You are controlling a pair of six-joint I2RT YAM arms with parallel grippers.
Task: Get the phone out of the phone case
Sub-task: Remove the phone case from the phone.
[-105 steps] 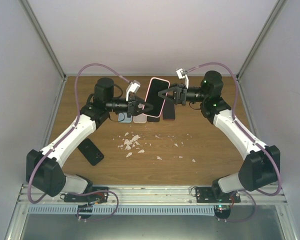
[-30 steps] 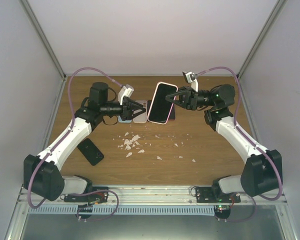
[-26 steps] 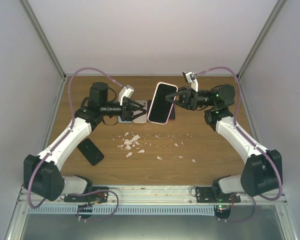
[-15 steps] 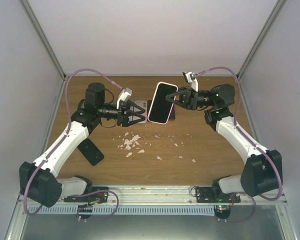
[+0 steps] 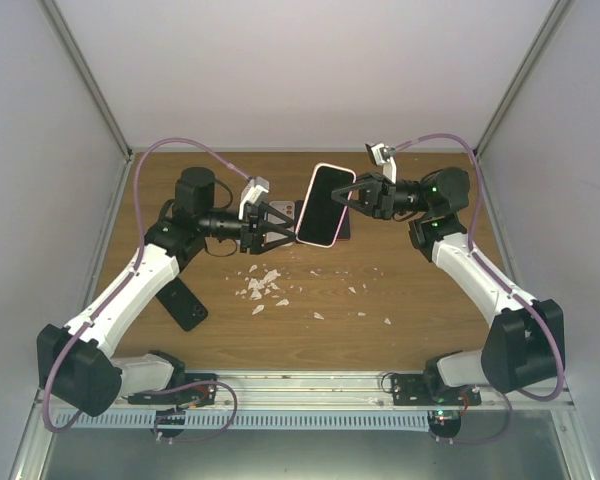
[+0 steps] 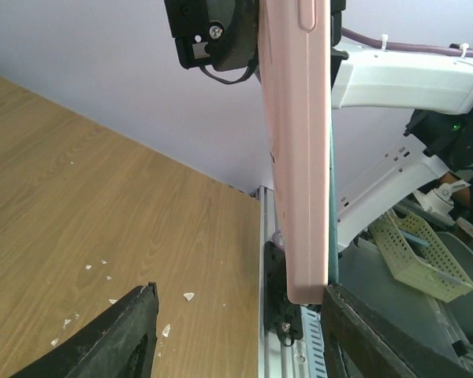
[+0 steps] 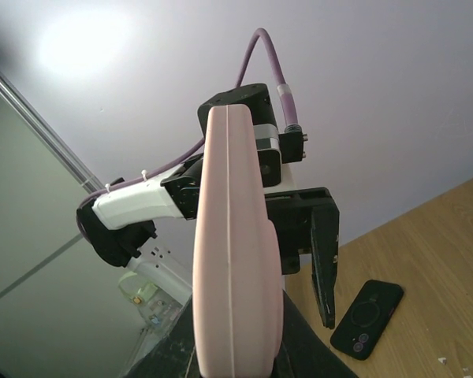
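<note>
While aloft, phone case [image 6: 296,157] edge inside left end effector [image 6: 240,288]

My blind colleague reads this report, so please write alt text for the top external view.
The right pincer holds a pink-cased phone up above a wooden table, and the open left pincer faces its opposite edge. A dark phone lies flat near the left arm, and white crumbs are scattered mid-table.
</note>
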